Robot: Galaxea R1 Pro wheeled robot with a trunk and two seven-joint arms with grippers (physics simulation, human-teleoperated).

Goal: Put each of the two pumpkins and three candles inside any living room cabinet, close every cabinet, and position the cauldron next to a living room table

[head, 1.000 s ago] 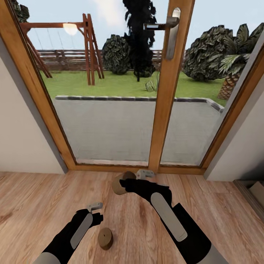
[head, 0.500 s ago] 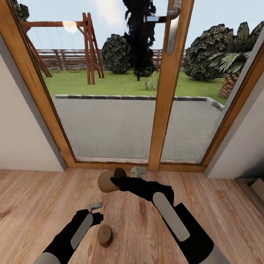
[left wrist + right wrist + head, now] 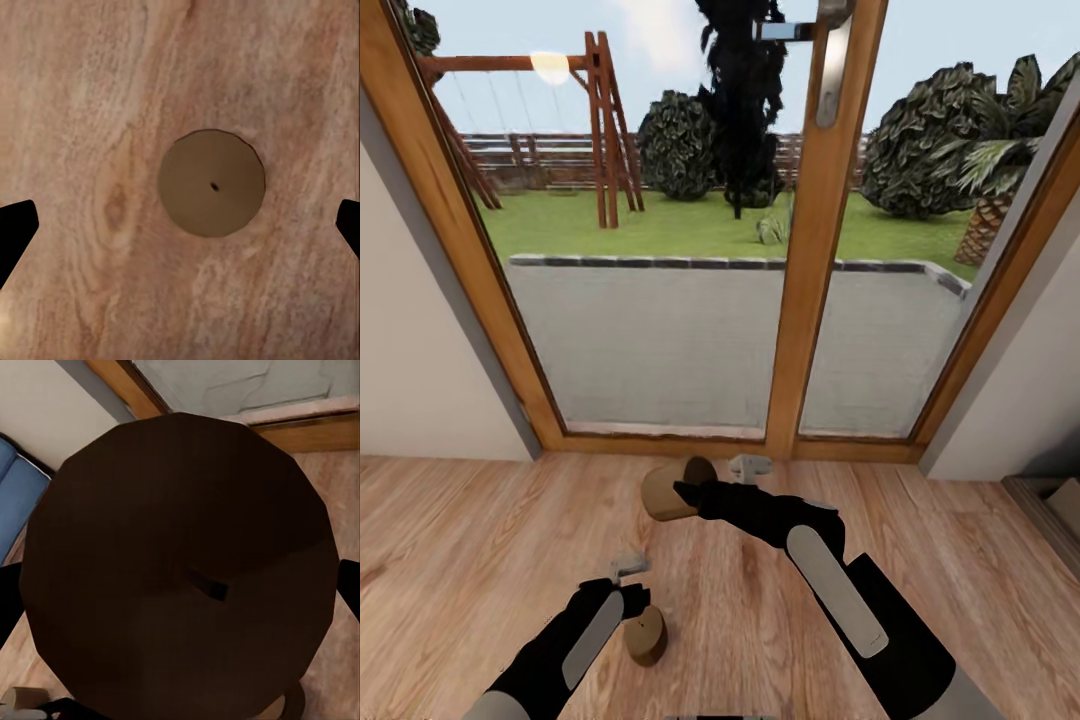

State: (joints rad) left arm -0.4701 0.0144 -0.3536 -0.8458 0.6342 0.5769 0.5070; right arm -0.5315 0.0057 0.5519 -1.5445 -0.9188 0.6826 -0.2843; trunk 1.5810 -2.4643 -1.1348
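Two candles are in my sight, both on my side of the glass door (image 3: pixel 660 330) with its wooden frame. On the left, my left gripper (image 3: pixel 628 572) hangs over the plank floor (image 3: pixel 450 540) directly above one candle (image 3: pixel 645 634), which stands upright on the boards. Through the left wrist camera I look straight down on that candle's round top (image 3: pixel 211 183) with its small dark wick, the two black fingertips (image 3: pixel 15 229) spread wide at the edges of the picture and touching nothing. Further right, my right gripper (image 3: pixel 695 490) holds the second candle (image 3: pixel 672 492) clear of the floor, tipped on its side, in front of the door's bottom rail. In the right wrist camera its dark end face (image 3: pixel 180 562) sits close to the lens, clamped between the fingers. At the far right edge, a low step (image 3: pixel 1050 500) meets the floor.
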